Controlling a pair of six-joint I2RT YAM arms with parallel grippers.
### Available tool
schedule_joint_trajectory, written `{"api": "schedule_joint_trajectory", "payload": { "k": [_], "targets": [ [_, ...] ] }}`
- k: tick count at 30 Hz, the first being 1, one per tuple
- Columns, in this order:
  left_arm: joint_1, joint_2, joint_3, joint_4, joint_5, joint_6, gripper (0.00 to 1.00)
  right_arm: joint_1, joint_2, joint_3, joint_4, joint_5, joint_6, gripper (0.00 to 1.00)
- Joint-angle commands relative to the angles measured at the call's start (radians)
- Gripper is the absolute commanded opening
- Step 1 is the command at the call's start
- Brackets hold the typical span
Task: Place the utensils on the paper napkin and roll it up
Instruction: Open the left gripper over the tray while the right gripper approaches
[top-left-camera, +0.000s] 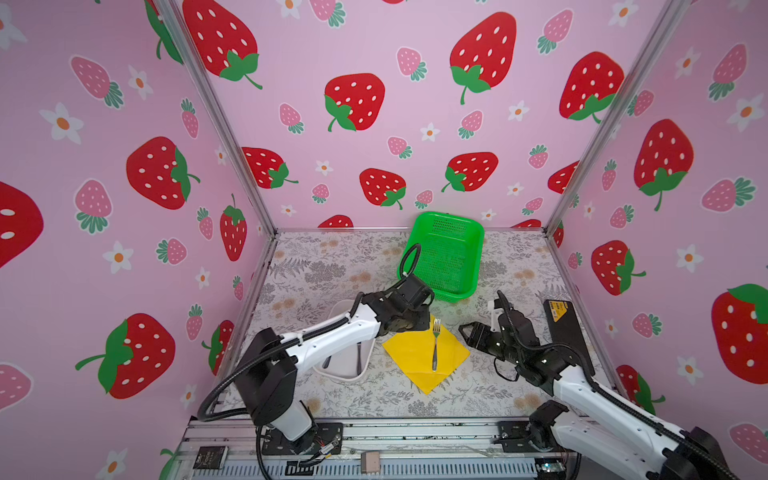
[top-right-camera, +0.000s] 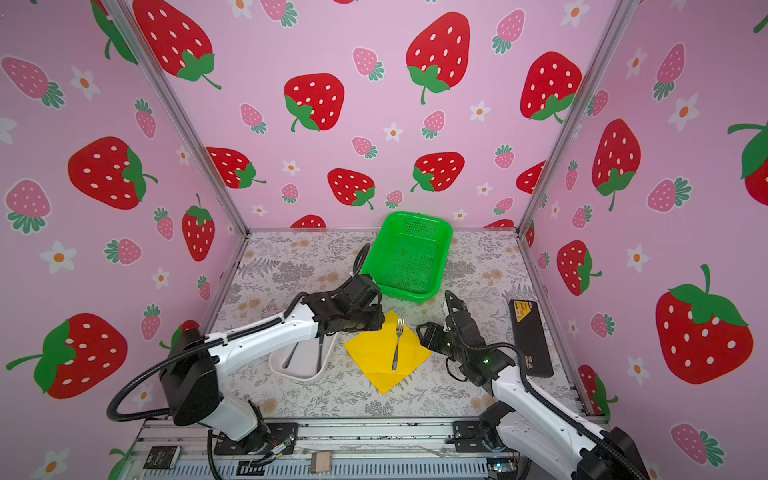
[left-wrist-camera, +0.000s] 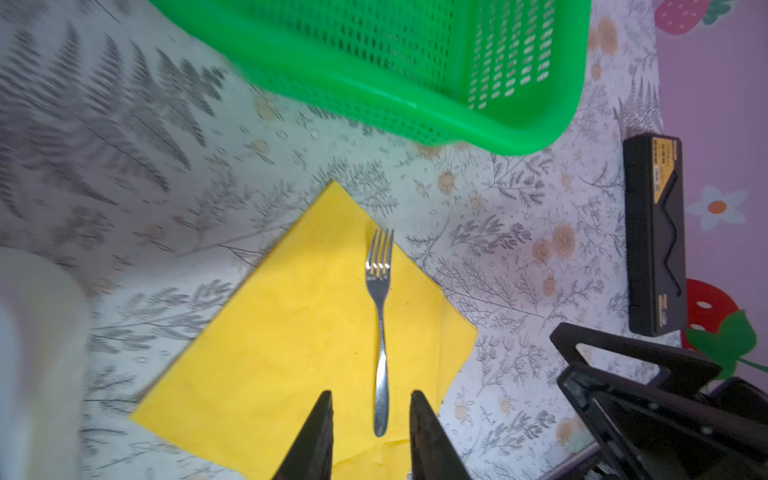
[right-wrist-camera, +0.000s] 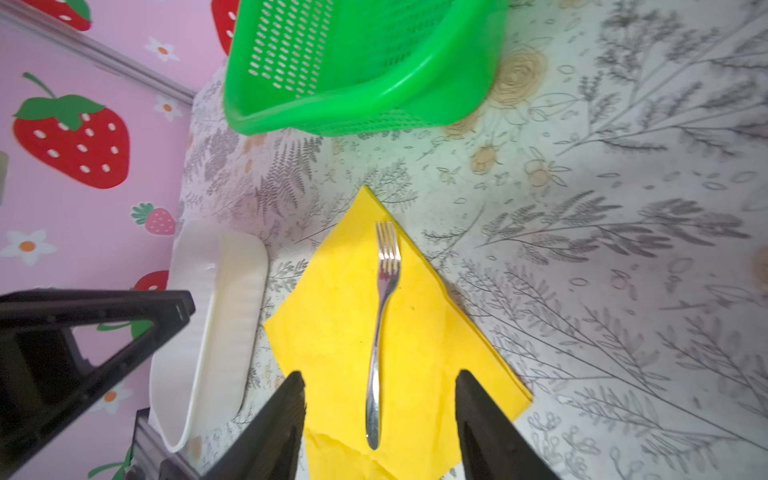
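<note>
Taking the napkin (top-left-camera: 411, 357) as my dial centre in both top views, with twelve o'clock towards the back wall, I saw it lying flat on the flowered table (top-left-camera: 374, 399) like a diamond, one corner at six o'clock nearest the arm bases. The fork (top-left-camera: 435, 345) lay on its right half, handle towards six, tines towards twelve, wholly on the paper and touched by neither arm. It looked silver from end to end.

At nine o'clock, just beside the napkin, sat the white tray (right-wrist-camera: 220, 332). Two slim utensils (top-right-camera: 291, 353) with dark handles lay inside it, partly under the left arm, and I could not tell which was the spoon or the knife.

The left gripper (left-wrist-camera: 371, 401) hung over the napkin's corner at eleven o'clock. Through its wrist camera, its fingers stood apart with nothing between them, the fork's handle end lying on the paper below the gap.

The right gripper (right-wrist-camera: 380, 374) hung at three o'clock, just off the napkin's edge, released and wide, holding nothing.

Farther out at three o'clock a black box (top-left-camera: 567, 332) lay along the right wall. Between twelve and one o'clock, the green mesh basket (top-left-camera: 444, 226) stood against the back wall, apart from the napkin.
</note>
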Motion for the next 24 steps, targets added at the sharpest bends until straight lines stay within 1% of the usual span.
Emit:
{"api": "schedule_joint_trajectory", "payload": {
  "k": [1, 4, 6, 9, 10, 14, 16, 17, 18, 19, 21, 24],
  "targets": [
    [0.093, -0.086, -0.110, -0.085, -0.123, 0.038, 0.35, 0.039, 0.076, 0.065, 0.087, -0.080, -0.053, 0.59],
    [0.203, -0.191, -0.207, -0.103, -0.090, 0.065, 0.39, 0.117, 0.159, 0.141, 0.080, -0.032, -0.084, 0.60],
    [0.283, -0.250, -0.266, -0.098, -0.038, 0.102, 0.46, 0.158, 0.217, 0.184, 0.083, -0.005, -0.095, 0.60],
    [0.416, -0.281, -0.318, -0.116, 0.077, 0.155, 0.49, 0.213, 0.303, 0.248, 0.089, 0.012, -0.119, 0.60],
    [0.453, -0.276, -0.320, -0.139, 0.092, 0.174, 0.49, 0.232, 0.337, 0.275, 0.086, 0.012, -0.131, 0.60],
    [0.533, -0.227, -0.312, -0.201, 0.080, 0.247, 0.49, 0.303, 0.444, 0.379, 0.056, 0.026, -0.191, 0.60],
    [0.569, -0.169, -0.303, -0.216, 0.082, 0.300, 0.50, 0.342, 0.494, 0.434, 0.036, 0.038, -0.228, 0.60],
    [0.582, -0.143, -0.298, -0.221, 0.082, 0.302, 0.50, 0.356, 0.516, 0.458, 0.027, 0.044, -0.244, 0.60],
    [0.597, -0.116, -0.288, -0.216, 0.109, 0.301, 0.50, 0.372, 0.537, 0.484, 0.017, 0.049, -0.262, 0.60],
    [0.605, -0.094, -0.283, -0.204, 0.127, 0.305, 0.50, 0.387, 0.560, 0.510, 0.008, 0.056, -0.284, 0.60],
    [0.611, -0.064, -0.268, -0.195, 0.106, 0.302, 0.51, 0.410, 0.601, 0.558, -0.012, 0.066, -0.321, 0.61],
    [0.620, -0.018, -0.249, -0.184, 0.109, 0.319, 0.51, 0.428, 0.664, 0.625, -0.058, 0.079, -0.350, 0.61]
  ]
}}
